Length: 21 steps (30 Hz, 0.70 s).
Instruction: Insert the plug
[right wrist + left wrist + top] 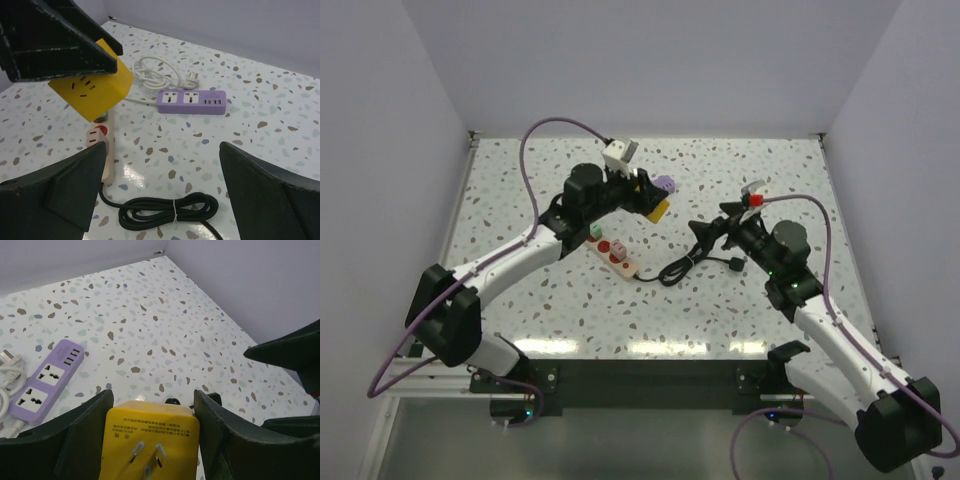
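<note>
Fingers of the left gripper [150,407] clamp a yellow plug adapter [150,442] by its sides, its three prongs facing the wrist camera. The left arm stretches forward toward the table's middle, holding the adapter tilted in the air above the beige power strip [616,252]. The right arm reaches in from the right with its elbow bent; the right gripper [162,150] stands spread wide and empty over a bundled black cable [170,207]. A purple power strip [192,101] lies further back on the speckled table [770,310].

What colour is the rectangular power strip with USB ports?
The rectangular power strip is purple; clearest in right wrist view.
</note>
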{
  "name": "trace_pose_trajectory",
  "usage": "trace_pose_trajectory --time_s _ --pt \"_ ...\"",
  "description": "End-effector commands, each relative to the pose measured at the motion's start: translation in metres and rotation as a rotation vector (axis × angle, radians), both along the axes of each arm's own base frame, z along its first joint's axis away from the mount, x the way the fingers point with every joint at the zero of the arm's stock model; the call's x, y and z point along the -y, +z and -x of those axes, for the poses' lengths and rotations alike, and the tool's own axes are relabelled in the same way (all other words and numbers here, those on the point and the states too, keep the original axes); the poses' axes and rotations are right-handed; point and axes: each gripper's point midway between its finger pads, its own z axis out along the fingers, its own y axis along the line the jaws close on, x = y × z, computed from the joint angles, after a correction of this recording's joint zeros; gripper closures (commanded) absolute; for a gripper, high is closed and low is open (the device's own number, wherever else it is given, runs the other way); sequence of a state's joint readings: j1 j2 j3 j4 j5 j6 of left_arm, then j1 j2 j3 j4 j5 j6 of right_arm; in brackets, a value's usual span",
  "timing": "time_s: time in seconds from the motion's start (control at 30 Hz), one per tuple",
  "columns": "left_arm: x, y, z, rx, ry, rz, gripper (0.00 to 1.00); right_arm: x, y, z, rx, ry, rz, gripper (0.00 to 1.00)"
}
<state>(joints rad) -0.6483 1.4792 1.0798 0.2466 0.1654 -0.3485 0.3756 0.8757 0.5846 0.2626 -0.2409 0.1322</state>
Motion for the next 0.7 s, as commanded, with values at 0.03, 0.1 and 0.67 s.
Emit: trace_pose_trajectory --time_s 0.03,0.1,0.67 --pt "0.003 0.056 -0.001 0.002 -0.047 0.223 0.83 -0.024 0.037 0.012 0.193 0.109 -0.055 0.01" --pt "0.005 0.062 0.002 -0.008 -0.068 0.253 0.83 -0.032 0.042 0.011 0.203 0.117 -0.035 0.01" --pt "0.014 0.083 0.05 -0.143 -0.291 0.548 0.82 -0.087 0.055 0.041 0.387 0.31 -0.017 0.01"
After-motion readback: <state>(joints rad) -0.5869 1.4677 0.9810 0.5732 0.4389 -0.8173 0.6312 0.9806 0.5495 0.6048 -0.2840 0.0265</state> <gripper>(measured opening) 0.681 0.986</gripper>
